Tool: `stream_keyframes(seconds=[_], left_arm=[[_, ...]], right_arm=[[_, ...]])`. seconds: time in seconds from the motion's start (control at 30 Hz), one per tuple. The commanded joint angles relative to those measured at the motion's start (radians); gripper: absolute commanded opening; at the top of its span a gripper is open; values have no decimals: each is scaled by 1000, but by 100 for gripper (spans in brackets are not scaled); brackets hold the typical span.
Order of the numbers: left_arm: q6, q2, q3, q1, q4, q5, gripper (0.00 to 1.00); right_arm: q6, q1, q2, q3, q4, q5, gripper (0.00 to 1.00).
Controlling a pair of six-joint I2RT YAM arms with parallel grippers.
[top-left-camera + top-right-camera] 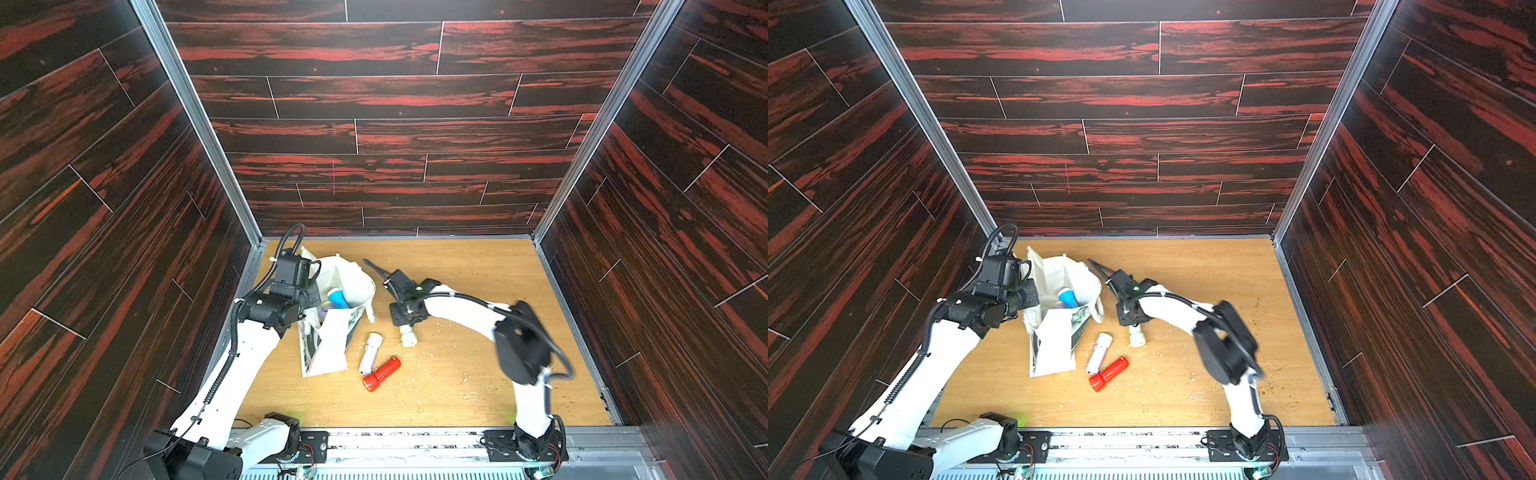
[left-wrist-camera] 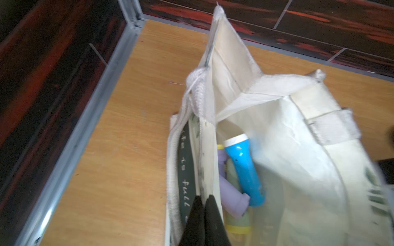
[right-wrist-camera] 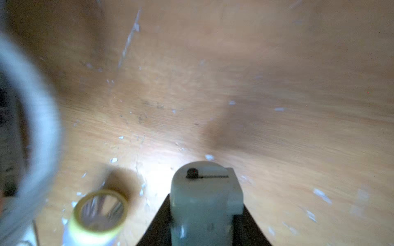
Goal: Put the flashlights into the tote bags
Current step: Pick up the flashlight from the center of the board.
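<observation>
The off-white tote bag (image 1: 347, 272) (image 1: 1059, 270) stands open at the table's back left. My left gripper (image 2: 204, 197) is shut on the bag's rim (image 2: 207, 149) beside the dark lettered print. Inside lie a blue flashlight (image 2: 243, 168) (image 1: 337, 299), a lilac one (image 2: 231, 192) and a pale one with a yellow ring (image 2: 236, 222). My right gripper (image 3: 205, 201) (image 1: 405, 318) is shut on a pale flashlight (image 3: 204, 191) (image 1: 408, 337), just right of the bag and low over the table. A white flashlight (image 1: 371, 348) (image 3: 98, 215) and a red flashlight (image 1: 381, 374) (image 1: 1108, 373) lie on the table in front of the bag.
Dark red wood-pattern walls with aluminium corner posts (image 1: 199, 124) close in the wooden table (image 1: 478, 374) on three sides. Pale flecks of debris (image 1: 440, 353) are scattered over its middle. A loop handle of the bag (image 3: 42, 119) hangs close to my right gripper.
</observation>
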Motion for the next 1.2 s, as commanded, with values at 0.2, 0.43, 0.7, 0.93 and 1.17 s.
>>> stream_keyframes(seconds=[0.2,0.43,0.7,0.93,1.17], left_arm=[[8,-10,5,2,95,215,0],[3,6,1,3,143,380,0],[4,17,-7,2,192,506,0],[11,19,-6,2,213,607,0],[20,9,-12,2,217,667,0]], right_arm=[[33,-9,-328,-201,212,55,3],[8,-10,-436,-230,266,38,0],[-10,-10,-492,-253,332,4,0],[-48,-10,-521,-269,408,-64,0],[-83,-10,-517,-254,449,-120,0]])
